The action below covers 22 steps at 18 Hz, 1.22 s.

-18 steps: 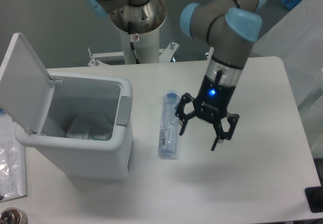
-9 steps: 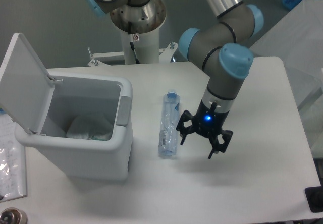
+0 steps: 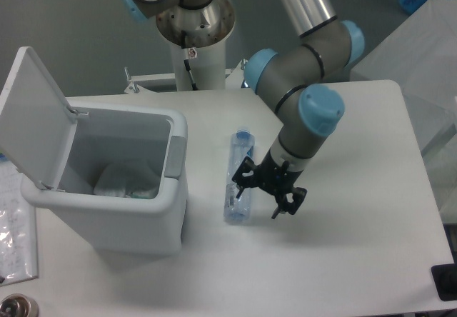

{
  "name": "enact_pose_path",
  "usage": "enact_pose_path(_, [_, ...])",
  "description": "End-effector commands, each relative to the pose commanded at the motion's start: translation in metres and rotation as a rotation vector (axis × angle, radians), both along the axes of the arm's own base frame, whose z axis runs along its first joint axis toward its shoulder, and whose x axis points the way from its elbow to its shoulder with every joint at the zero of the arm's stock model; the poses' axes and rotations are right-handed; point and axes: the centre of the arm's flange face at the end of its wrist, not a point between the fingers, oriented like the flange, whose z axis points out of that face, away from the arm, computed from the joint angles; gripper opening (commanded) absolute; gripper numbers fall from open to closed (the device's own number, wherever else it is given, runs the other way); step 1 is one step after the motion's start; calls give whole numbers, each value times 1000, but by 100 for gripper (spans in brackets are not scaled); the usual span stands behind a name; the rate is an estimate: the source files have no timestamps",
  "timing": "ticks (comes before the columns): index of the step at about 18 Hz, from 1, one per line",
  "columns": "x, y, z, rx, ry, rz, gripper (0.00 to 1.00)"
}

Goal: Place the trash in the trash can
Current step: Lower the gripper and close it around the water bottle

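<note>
Now, arm: it comes in from the 12 o'clock edge as a silver tube, bends at blue-capped grey joints above the middle of the counter (image 3: 357,260), and turns down toward the 7 o'clock direction, with the wrist tilted.
Pincer (image 3: 262,199): black, low over the counter, fingers spread apart with nothing between them; one fingertip (image 3: 239,190) sits at the right side of the bottle, the other points toward 7 o'clock. Whether the near fingertip touches the bottle cannot be told.
Bottle (image 3: 238,178): long and clear, lying flat on the counter with its length running from 12 to 6 o'clock, blue cap at the 12 o'clock end, label along its body. It lies between the bin and the pincer, just to the 3 o'clock side of the bin and apart from it.
Bin (image 3: 146,220): white, rounded corners, standing at the 9 o'clock side of the counter, grey latch tab on the wall facing the bottle.
Lid (image 3: 32,117): swung open and standing up at the bin's 9 o'clock side.
Bag (image 3: 125,180): pale and crumpled, lying on the bottom inside the bin; its print is too small to read.
Sleeve of papers (image 3: 14,224): flat and clear, at the 8 o'clock edge beside the bin.
</note>
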Motion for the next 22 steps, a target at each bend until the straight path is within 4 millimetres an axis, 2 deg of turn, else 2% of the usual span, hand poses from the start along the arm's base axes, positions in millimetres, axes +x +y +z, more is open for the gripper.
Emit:
enact_pose_path(5, [10,7,-14,-39,-9,-4,99])
enact_pose_path(9, [10,8,-24,-68,-8,2,99])
enact_pose_path(11, [12,18,-29,-82,-4,12,99])
enact_pose_path(13, [7,22,-33,-104,10,24,97])
enact_pose_path(17, [13,32,-31,-118,20,43,67])
enact_pose_path(18, [14,32,-31,-118,20,43,63])
enact_pose_path(22, [22,38,-30,-119,21,40,62])
